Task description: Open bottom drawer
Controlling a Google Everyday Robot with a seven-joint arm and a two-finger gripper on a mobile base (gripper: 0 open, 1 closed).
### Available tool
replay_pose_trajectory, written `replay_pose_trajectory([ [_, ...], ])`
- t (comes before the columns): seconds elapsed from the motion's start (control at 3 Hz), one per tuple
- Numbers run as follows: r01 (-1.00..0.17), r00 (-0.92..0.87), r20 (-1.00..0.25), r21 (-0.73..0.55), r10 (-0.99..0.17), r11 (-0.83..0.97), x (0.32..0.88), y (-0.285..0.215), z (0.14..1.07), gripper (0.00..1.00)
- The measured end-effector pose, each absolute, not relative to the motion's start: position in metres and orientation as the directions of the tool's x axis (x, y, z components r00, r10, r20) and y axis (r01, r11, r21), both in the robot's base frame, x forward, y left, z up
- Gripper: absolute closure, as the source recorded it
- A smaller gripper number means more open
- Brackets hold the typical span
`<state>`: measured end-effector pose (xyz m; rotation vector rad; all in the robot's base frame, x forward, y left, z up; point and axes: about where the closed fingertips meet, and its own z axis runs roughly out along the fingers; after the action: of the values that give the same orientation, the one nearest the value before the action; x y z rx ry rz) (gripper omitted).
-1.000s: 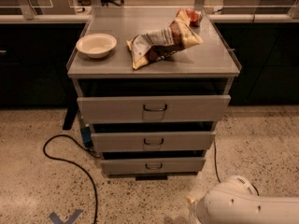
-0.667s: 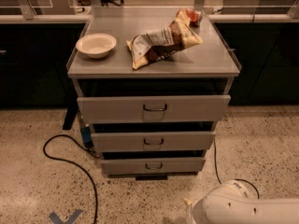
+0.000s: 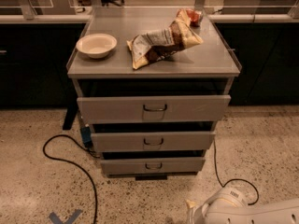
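Observation:
The grey metal cabinet (image 3: pixel 154 64) holds three drawers. The bottom drawer (image 3: pixel 177 164) is the narrowest and lowest front, with a small dark wire handle (image 3: pixel 153 165) at its centre. Its inside is hidden. A dark gap shows above its front. My white arm enters at the bottom right, and my gripper (image 3: pixel 190 208) is at its near end, low over the floor. It is to the right of and below the bottom drawer and well apart from the handle.
A white bowl (image 3: pixel 96 45) and a crumpled chip bag (image 3: pixel 161 42) lie on the cabinet top. The mid drawer (image 3: pixel 187 140) and top drawer (image 3: pixel 196 108) sit above. Black cables (image 3: pixel 70 160) trail on the speckled floor on both sides. Dark counters stand behind.
My arm has sunk slightly lower toward the bottom right corner. The drawers and the things on top have not moved.

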<state>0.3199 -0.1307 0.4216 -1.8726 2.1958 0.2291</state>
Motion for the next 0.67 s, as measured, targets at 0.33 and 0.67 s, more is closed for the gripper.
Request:
replay_pose_trajectory([
  [0.33, -0.973, -0.184, -0.306, -0.079, -0.934, 0.218, 0.3774, -0.1532, 0.3609, 0.0],
  [0.67, -0.973, -0.184, -0.307, -0.079, -0.934, 0.217, 0.3773, -0.1529, 0.3609, 0.0],
])
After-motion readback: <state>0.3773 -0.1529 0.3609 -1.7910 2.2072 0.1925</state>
